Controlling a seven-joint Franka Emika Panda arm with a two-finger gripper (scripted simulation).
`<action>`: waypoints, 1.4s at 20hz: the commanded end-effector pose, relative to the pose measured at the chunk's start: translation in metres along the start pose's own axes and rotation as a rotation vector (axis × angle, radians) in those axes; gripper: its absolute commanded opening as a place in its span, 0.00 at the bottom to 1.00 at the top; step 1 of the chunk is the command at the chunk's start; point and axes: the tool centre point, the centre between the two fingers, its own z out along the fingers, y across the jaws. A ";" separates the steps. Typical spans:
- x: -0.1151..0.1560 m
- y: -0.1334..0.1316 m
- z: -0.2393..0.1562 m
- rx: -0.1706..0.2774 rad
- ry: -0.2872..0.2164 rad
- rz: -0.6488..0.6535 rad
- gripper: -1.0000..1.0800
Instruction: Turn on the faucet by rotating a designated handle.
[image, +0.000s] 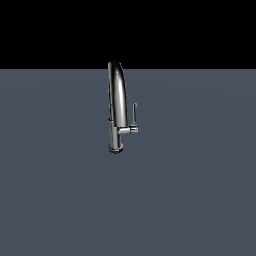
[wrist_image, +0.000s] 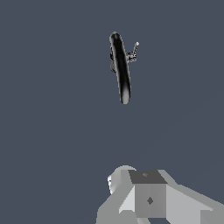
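Note:
The chrome faucet (image: 117, 105) stands upright on the grey floor in the middle of the exterior view, its arched spout rising from a cylindrical base. A short stub sticks out toward the exterior view's right, and the thin handle (image: 134, 114) points straight up from it. The wrist view looks down on the faucet (wrist_image: 120, 65), with the handle (wrist_image: 134, 50) as a small rod beside the spout. Only a grey part of my gripper (wrist_image: 148, 194) shows at the edge of the wrist view, far from the faucet. Its fingers cannot be made out. The arm does not show in the exterior view.
A flat grey floor (image: 190, 200) surrounds the faucet on all sides, under a black background. No other objects show.

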 end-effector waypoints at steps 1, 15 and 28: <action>0.011 0.000 0.002 0.024 -0.028 0.025 0.00; 0.089 0.003 0.022 0.198 -0.229 0.201 0.00; 0.160 0.016 0.058 0.377 -0.432 0.376 0.00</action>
